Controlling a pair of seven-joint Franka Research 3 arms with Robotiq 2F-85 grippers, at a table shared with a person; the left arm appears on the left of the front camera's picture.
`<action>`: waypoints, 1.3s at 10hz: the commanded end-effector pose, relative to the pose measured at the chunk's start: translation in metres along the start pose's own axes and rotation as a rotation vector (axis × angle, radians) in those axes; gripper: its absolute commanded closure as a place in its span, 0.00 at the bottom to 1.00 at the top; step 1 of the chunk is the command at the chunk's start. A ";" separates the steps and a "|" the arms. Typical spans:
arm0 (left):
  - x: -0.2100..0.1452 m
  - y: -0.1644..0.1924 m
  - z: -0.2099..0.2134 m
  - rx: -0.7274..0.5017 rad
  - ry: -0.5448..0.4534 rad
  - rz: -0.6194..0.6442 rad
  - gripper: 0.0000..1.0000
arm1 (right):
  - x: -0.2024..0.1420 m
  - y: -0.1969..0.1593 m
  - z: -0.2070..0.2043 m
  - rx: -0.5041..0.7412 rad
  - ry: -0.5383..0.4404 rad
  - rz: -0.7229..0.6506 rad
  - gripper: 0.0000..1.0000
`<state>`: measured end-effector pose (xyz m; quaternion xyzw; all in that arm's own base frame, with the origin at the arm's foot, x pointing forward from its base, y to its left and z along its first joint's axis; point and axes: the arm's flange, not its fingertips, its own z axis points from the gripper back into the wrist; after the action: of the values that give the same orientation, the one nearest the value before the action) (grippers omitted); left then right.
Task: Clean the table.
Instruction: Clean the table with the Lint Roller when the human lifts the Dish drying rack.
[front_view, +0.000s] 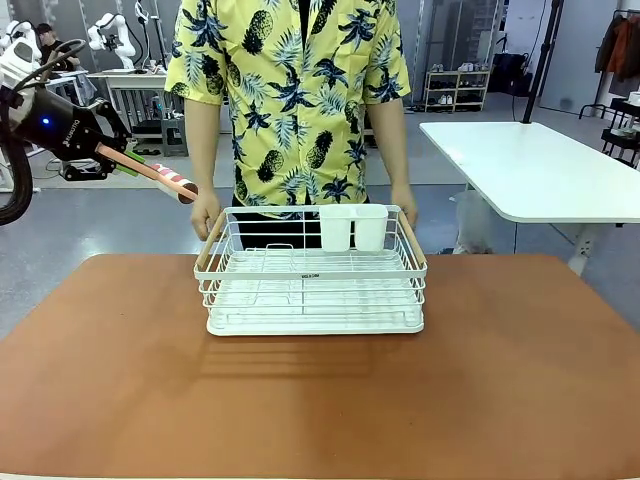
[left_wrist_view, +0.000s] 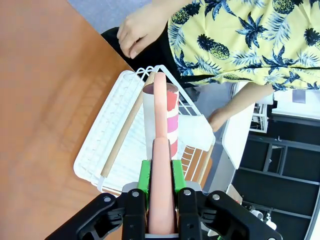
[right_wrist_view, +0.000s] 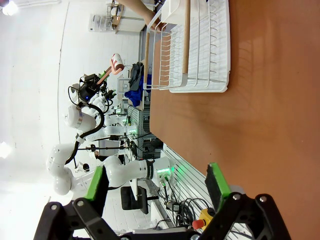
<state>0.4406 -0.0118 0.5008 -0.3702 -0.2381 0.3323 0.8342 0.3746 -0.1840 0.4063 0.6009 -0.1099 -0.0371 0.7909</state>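
Note:
The table (front_view: 320, 400) has a matte reddish-brown top. My left gripper (front_view: 110, 152) hangs high above the table's far left corner, shut on the salmon-pink handle of a roller (front_view: 168, 182). The roller's head is banded red, pink and white and points towards the rack. In the left wrist view the green pads (left_wrist_view: 144, 175) clamp the handle (left_wrist_view: 162, 200), and the roller head (left_wrist_view: 161, 112) hangs over the rack's end. My right gripper (right_wrist_view: 156, 182) is open above the table (right_wrist_view: 260, 100), with nothing between its fingers.
A white wire dish rack (front_view: 312, 270) with wooden handles stands at the table's far middle, holding two white cups (front_view: 352, 228). A person in a yellow shirt stands behind it with a hand (front_view: 205, 215) at each far corner. A white-topped table (front_view: 540, 165) stands back right.

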 end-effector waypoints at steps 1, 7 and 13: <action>0.000 0.000 0.001 -0.001 0.000 -0.001 0.88 | 0.000 0.002 0.000 0.007 0.000 0.008 0.00; 0.000 0.000 0.001 -0.001 0.000 -0.001 0.88 | 0.000 0.002 0.000 0.007 0.000 0.008 0.00; 0.000 0.000 0.001 -0.001 0.000 -0.001 0.88 | 0.000 0.002 0.000 0.007 0.000 0.008 0.00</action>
<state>0.4406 -0.0118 0.5008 -0.3702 -0.2381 0.3323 0.8342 0.3747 -0.1840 0.4063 0.6009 -0.1099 -0.0371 0.7909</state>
